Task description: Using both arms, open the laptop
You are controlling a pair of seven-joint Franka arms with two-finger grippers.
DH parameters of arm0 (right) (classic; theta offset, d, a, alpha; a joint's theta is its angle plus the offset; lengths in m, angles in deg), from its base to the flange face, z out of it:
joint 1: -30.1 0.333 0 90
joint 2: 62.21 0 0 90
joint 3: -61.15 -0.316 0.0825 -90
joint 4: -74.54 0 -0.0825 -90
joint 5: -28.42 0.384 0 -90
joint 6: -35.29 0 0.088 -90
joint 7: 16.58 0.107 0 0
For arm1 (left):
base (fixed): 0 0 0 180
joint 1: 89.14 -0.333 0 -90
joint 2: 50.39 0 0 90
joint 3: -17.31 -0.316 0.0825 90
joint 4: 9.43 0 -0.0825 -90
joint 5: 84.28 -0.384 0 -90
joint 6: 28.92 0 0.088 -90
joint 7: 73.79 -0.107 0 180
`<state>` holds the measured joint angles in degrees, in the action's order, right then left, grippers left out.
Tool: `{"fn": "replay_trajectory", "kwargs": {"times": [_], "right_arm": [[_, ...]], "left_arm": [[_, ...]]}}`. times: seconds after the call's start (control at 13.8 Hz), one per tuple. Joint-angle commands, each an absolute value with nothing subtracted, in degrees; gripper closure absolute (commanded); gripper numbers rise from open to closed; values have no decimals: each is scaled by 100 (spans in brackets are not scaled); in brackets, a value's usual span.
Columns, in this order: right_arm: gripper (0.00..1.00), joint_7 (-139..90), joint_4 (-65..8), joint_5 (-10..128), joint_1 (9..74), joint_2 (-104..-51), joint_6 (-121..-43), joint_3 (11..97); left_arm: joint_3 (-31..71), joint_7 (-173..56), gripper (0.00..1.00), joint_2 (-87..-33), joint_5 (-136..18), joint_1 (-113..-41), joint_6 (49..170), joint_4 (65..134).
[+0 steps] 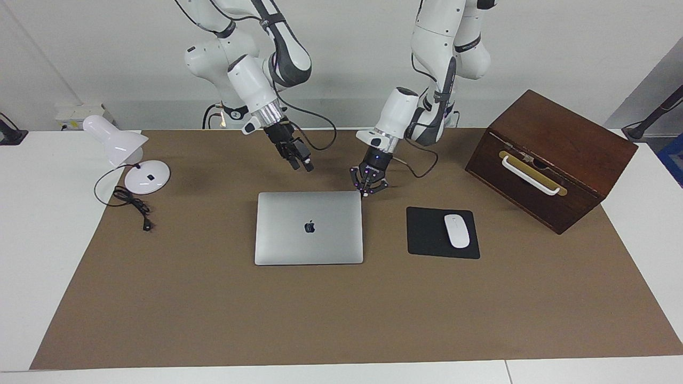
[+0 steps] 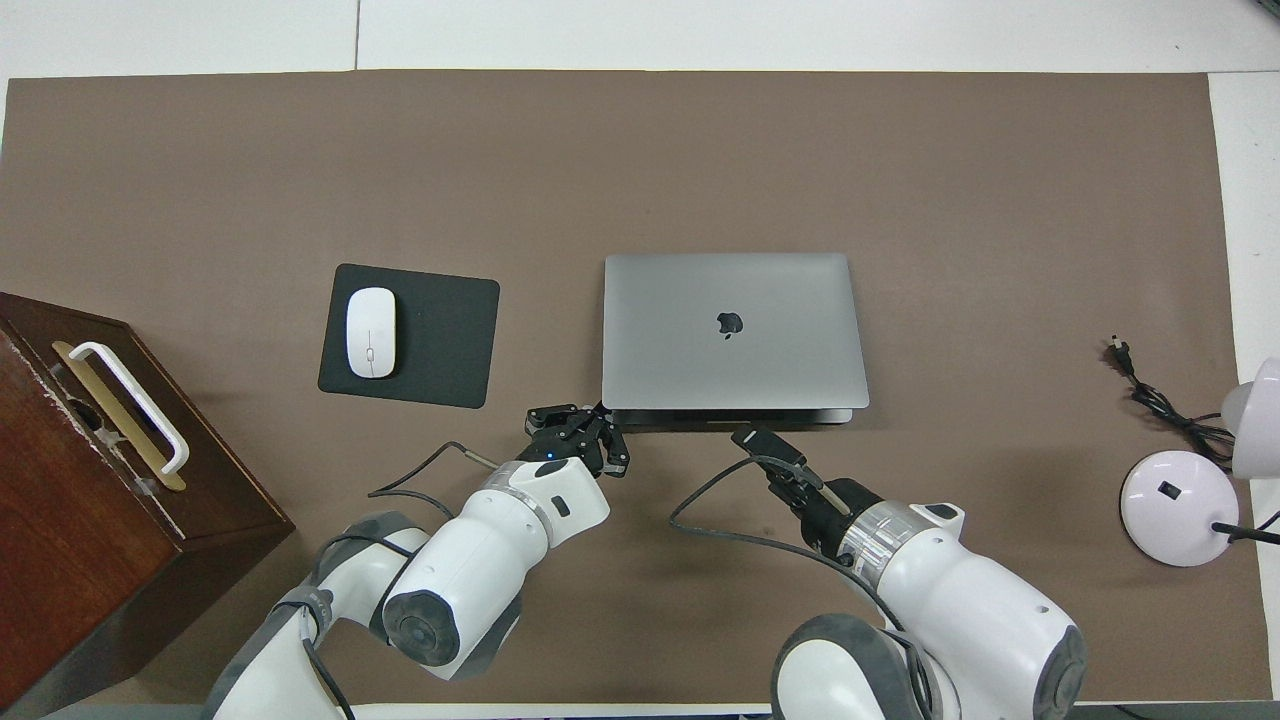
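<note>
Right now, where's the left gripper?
In the facing view the left gripper is shut, down at the closed laptop's robot-side corner, the one toward the mouse pad.

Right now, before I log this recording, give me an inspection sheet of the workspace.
Surface: brown mat on a white table.
Job's things: laptop shut, flat on the mat.
Clutter: mouse on black mouse pad; wooden box; white desk lamp.
Grippers: left gripper shut, at the laptop's corner nearest the robots; right gripper raised over the mat near the laptop's edge.
Cables: lamp cord loose on the mat; arm cables hanging.
Surroundings: pale wall; in the facing view, a white box at the left, a black stand and something blue at the right edge.
</note>
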<state>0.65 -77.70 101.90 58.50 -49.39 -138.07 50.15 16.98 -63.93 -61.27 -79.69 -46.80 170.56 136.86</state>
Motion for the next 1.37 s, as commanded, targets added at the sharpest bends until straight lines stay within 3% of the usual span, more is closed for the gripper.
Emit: {"fn": "replay_trajectory", "kwargs": {"times": [0.0, 0.72, 1.3], "right_arm": [[0, 12, -7550, 10401, 5866, -5305, -14066, 4973], [0, -129, -6926, 10410, 5769, -6009, -14110, 4990], [0, -278, -6873, 10410, 5708, -6106, -14110, 4990]], "left_arm": [[1617, -6501, 100, -6366, -7980, -4616, 17182, 13515], [1617, -6913, 100, -6639, -8015, -4669, 17182, 13269], [1617, -6949, 100, -6779, -8032, -4652, 17182, 13243]]}}
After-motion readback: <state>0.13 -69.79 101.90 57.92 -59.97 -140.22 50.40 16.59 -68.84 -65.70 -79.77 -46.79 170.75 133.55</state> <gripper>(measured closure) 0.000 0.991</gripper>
